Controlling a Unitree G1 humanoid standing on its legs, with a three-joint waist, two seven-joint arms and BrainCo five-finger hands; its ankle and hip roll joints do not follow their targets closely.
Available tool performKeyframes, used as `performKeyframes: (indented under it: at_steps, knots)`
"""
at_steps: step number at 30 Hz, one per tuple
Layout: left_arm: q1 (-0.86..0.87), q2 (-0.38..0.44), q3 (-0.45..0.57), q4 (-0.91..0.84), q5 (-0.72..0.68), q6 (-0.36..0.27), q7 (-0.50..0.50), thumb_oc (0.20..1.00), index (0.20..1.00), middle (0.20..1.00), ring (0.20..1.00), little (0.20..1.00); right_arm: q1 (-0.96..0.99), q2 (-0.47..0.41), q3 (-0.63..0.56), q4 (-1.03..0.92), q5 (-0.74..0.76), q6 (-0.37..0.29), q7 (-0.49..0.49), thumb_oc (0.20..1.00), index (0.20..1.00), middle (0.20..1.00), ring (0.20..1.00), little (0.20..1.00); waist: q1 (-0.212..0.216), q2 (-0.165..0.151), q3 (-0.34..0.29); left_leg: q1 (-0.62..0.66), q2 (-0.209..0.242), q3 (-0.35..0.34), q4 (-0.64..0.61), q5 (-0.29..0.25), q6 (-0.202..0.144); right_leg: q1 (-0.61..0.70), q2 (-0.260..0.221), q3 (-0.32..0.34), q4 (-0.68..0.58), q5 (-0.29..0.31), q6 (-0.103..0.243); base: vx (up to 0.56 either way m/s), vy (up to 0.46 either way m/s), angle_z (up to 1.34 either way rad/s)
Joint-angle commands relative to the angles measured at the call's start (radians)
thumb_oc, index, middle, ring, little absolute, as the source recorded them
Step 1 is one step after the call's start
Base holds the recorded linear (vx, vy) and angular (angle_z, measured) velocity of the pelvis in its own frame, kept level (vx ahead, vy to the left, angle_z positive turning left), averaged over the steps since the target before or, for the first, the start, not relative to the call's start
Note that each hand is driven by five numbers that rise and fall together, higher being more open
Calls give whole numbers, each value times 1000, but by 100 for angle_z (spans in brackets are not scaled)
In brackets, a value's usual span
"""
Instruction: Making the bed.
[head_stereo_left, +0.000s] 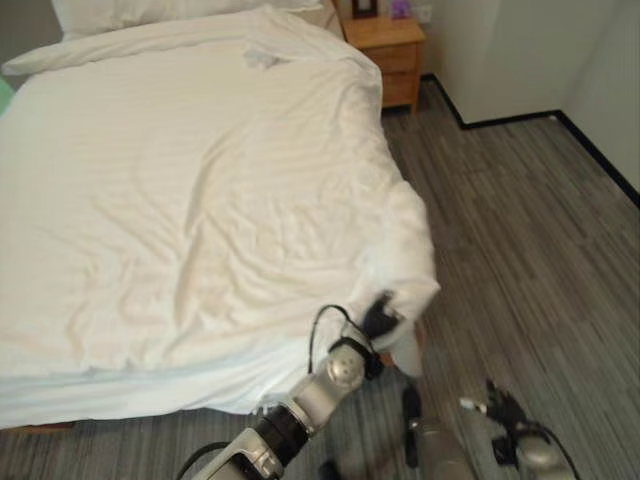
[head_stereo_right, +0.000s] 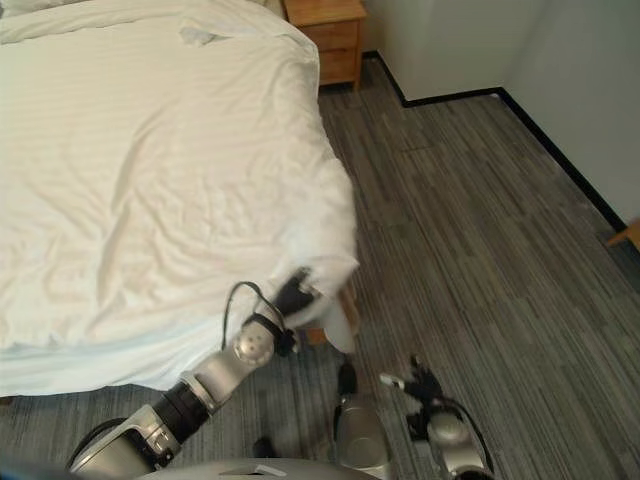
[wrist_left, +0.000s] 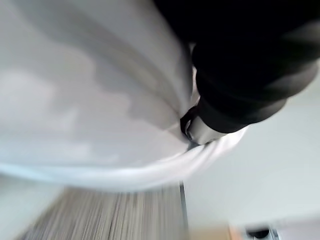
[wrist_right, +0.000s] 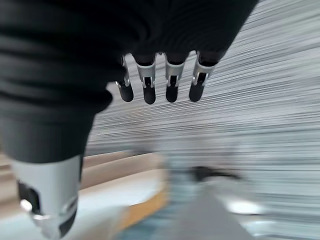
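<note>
- The white striped cotton duvet (head_stereo_left: 200, 190) lies spread over the bed, lightly creased, its near corner hanging off the foot toward the grey striped floor (head_stereo_left: 520, 230); likely that corner is being pulled to square the cover.
- The left hand (head_stereo_left: 379, 316) is at that drooping corner, with cloth bunched against it; its fingers are in the fabric, nearly closed.
- The right hand (wrist_right: 160, 80) hangs over the floor, fingers straight and empty.
- A light wooden nightstand (head_stereo_left: 388, 50) stands beside the bed's head.
</note>
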Motion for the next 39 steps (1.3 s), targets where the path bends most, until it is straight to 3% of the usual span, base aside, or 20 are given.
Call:
performKeyframes:
  at_steps: [1, 5, 11, 15, 17, 21, 22, 23, 24, 25, 26, 28, 29, 31, 32, 33, 34, 36, 39]
  knots:
    - [-121, -122, -69, -14, -34, -102, -102, 1000, 1000, 1000, 1000, 1000, 16, 9, 7, 28, 3, -3, -26, 1000, 1000, 1000, 1000, 1000, -45, -4, 44, -22, -11, -17, 4, 36, -14, 244, -74, 16, -177, -52, 79, -28, 15, -26]
    - [-146, -152, -131, 27, -63, -114, -159, 1000, 1000, 1000, 1000, 1000, 19, 4, -55, 141, 39, 11, -36, 1000, 1000, 1000, 1000, 1000, -69, 18, 55, -4, -16, -3, 4, 29, -10, 246, -75, 38, -177, -55, 82, -13, 16, -5]
    - [-152, -161, -145, 11, -182, -123, -159, 1000, 1000, 1000, 1000, 1000, 23, -56, -176, 211, 81, 5, -82, 1000, 1000, 1000, 1000, 1000, -103, 55, 70, 36, -17, 32, 4, 21, -7, 262, -71, 73, -177, -60, 88, -19, -5, -30]
    - [-146, -167, -145, 16, -217, -122, -157, 1000, 1000, 1000, 1000, 1000, 32, -88, -190, 214, 54, 4, -97, 1000, 1000, 1000, 1000, 1000, -102, 56, 69, 47, -13, 38, 4, 22, -8, 272, -68, 73, -177, -62, 87, -24, -28, -18]
    - [-147, -174, -138, 9, -281, -128, -149, 1000, 1000, 1000, 1000, 1000, 32, -116, -166, 229, -30, 16, -132, 1000, 1000, 1000, 1000, 1000, -94, 50, 65, 49, -12, 33, 4, 24, -9, 283, -68, 59, -177, -64, 85, -31, -50, 2]
    - [-267, -119, 4, -32, -276, -156, -15, 1000, 1000, 1000, 1000, 1000, 27, -201, -134, 130, -114, 5, -156, 1000, 1000, 1000, 1000, 1000, -73, 23, 41, 53, -8, 4, 4, 32, -16, 321, -71, 12, -177, -71, 83, -19, -44, 19]
    - [-290, -73, 53, -49, -246, -157, 19, 1000, 1000, 1000, 1000, 1000, 11, -230, -136, 118, -113, 6, -162, 1000, 1000, 1000, 1000, 1000, -64, 17, 33, 52, -7, -2, 4, 35, -18, 326, -70, 2, -177, -72, 83, -26, -36, 25]
    - [-307, 34, 154, -97, -235, -170, 55, 1000, 1000, 1000, 1000, 1000, -16, -287, -141, 76, -119, 2, -161, 1000, 1000, 1000, 1000, 1000, -35, 7, 22, 52, -4, -14, 4, 38, -23, 336, -73, -22, -177, -72, 86, -18, -24, 20]
    - [-306, 36, 154, -99, -236, -169, 55, 1000, 1000, 1000, 1000, 1000, -17, -287, -140, 76, -119, 2, -161, 583, 583, 583, 583, 583, -35, 7, 20, 47, -4, -14, 4, 41, -23, 332, -73, -22, -177, -69, 85, -10, -21, 10]
    - [-306, 195, 275, -124, -230, -168, 72, 1000, 1000, 1000, 1000, 1000, -22, -345, -179, 1, -119, 7, -158, 200, 200, 200, 200, 200, 3, -4, 4, 42, -3, -29, 4, 45, -27, 342, -75, -48, -177, -68, 88, -10, -11, 20]
    - [-305, 197, 276, -126, -230, -166, 71, 1000, 1000, 1000, 1000, 1000, -23, -344, -178, 0, -119, 8, -158, 200, 200, 200, 200, 200, 2, -4, 2, 38, -3, -29, 4, 48, -27, 338, -75, -48, -177, -66, 87, -2, -1, 26]
    - [-239, 322, 455, -134, -275, -161, 89, 1000, 1000, 1000, 1000, 1000, -51, -385, -188, -190, -143, 22, -141, 200, 200, 200, 200, 200, 52, -18, -20, 32, 0, -53, 4, 51, -32, 353, -77, -80, -177, -69, 85, 13, 7, 41]
    - [-238, 324, 457, -135, -275, -160, 89, 1000, 1000, 1000, 1000, 1000, -51, -384, -187, -191, -143, 23, -141, 200, 200, 200, 200, 200, 50, -19, -22, 28, 0, -54, 4, 54, -32, 349, -78, -81, -177, -67, 84, 35, 24, 45]
    - [-89, 447, 658, -134, -276, -162, 106, 1000, 1000, 1000, 1000, 1000, -75, -390, -189, -416, -181, 26, -94, 200, 200, 200, 200, 200, 95, -33, -36, 25, 2, -72, 4, 52, -35, 363, -77, -102, -177, -72, 83, 24, 41, 26]
    - [-86, 448, 661, -136, -275, -161, 106, 1000, 1000, 1000, 1000, 1000, -76, -389, -188, -418, -181, 27, -94, 200, 200, 200, 200, 200, 92, -34, -39, 21, 1, -72, 4, 55, -35, 359, -77, -103, -177, -70, 82, 36, 45, 11]
    - [16, 474, 773, -109, -299, -165, 119, 1000, 1000, 1000, 1000, 1000, -110, -358, -166, -473, -177, 22, -77, 200, 200, 200, 200, 200, 123, -41, -46, 21, 0, -87, 4, 53, -35, 370, -76, -118, -177, -75, 79, 16, 26, 6]
    - [17, 474, 776, -110, -299, -164, 119, 1000, 1000, 1000, 1000, 1000, -113, -358, -163, -472, -177, 22, -77, 200, 200, 200, 200, 200, 121, -42, -48, 17, -1, -88, 4, 56, -34, 367, -77, -118, -177, -73, 79, 43, 46, 24]
    - [148, 492, 908, -44, -318, -143, 136, 1000, 1000, 1000, 1000, 1000, -192, -278, -116, -460, -143, 42, -55, 200, 200, 200, 200, 200, 173, -55, -55, 14, -3, -117, 4, 54, -35, 388, -77, -147, -177, -85, 73, 34, 44, 43]
    - [237, 472, 973, -54, -333, -131, 153, 1000, 1000, 1000, 1000, 1000, -247, -203, -93, -441, -46, 46, -55, 200, 200, 200, 200, 200, 200, -67, -60, 2, -7, -138, 4, 61, -34, 393, -80, -169, -177, -86, 69, 25, 43, 35]
